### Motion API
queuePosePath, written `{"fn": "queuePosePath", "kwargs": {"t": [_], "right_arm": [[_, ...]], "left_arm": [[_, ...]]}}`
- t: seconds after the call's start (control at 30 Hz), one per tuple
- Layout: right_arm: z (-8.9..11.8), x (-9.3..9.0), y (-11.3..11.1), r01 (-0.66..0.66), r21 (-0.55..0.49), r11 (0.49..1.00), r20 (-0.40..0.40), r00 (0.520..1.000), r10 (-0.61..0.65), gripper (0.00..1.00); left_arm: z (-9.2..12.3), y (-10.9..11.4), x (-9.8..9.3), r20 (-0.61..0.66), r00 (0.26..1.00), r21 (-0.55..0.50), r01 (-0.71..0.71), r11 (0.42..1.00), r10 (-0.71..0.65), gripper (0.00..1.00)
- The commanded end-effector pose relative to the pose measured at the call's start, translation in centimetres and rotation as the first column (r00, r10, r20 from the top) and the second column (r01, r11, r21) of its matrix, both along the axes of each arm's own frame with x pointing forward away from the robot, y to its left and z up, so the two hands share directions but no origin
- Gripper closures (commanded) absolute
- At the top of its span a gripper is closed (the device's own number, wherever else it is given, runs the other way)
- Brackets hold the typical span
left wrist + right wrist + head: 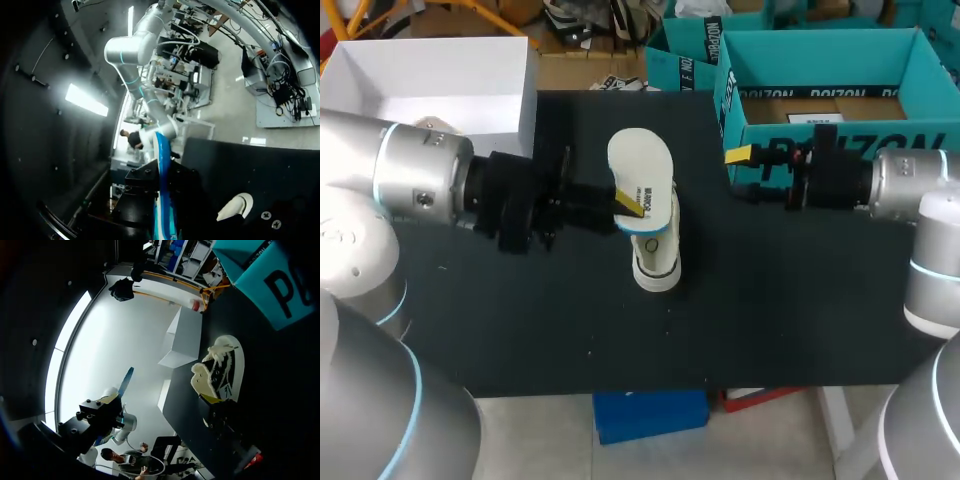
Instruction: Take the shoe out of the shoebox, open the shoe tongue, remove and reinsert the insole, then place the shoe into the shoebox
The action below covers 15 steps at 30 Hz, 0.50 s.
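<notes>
The shoe [657,265] lay out of the teal shoebox [820,128], in the middle of the tabletop [800,300], so the first step looked done. Its pale insole [640,170] sat raised over it, pinched near the heel end by the left end effector [626,205], so removal seemed under way. Reinserting the insole and boxing the shoe remained. The right end effector [740,155] hovered beside the shoebox's front wall, and it was released.
</notes>
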State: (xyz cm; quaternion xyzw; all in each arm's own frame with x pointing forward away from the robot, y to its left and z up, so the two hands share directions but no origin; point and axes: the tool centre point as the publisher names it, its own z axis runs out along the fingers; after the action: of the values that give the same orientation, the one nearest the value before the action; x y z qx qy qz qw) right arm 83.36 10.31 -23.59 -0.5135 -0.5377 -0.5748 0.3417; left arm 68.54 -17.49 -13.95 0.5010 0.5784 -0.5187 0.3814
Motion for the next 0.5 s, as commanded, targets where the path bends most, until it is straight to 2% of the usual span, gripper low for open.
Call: {"fn": "queuePosePath", "kwargs": {"t": [0.03, 0.3, 0.4, 0.5], "right_arm": [[-0.1, 0.0, 0.2, 0.003, -0.001, 1.000, -0.001, 1.000, -0.003, 0.00], [-0.1, 0.0, 0.2, 0.003, -0.001, 1.000, -0.001, 1.000, -0.003, 0.00], [-0.1, 0.0, 0.2, 0.003, -0.001, 1.000, -0.001, 1.000, -0.003, 0.00], [-0.1, 0.0, 0.2, 0.003, -0.001, 1.000, -0.001, 1.000, -0.003, 0.00]], "left_arm": [[-2.7, 1.1, -0.9, 0.042, 0.999, -0.090, -0.012, 0.996, 0.016, 1.00], [-5.5, 1.1, -0.1, 0.055, 0.995, -0.159, 0.090, 0.983, -0.083, 1.00], [-6.4, 0.8, 0.0, 0.077, 0.994, -0.127, 0.093, 0.988, -0.084, 1.00], [-7.2, 0.8, 0.2, 0.043, 0.996, -0.103, 0.081, 0.991, -0.077, 1.00]]}}
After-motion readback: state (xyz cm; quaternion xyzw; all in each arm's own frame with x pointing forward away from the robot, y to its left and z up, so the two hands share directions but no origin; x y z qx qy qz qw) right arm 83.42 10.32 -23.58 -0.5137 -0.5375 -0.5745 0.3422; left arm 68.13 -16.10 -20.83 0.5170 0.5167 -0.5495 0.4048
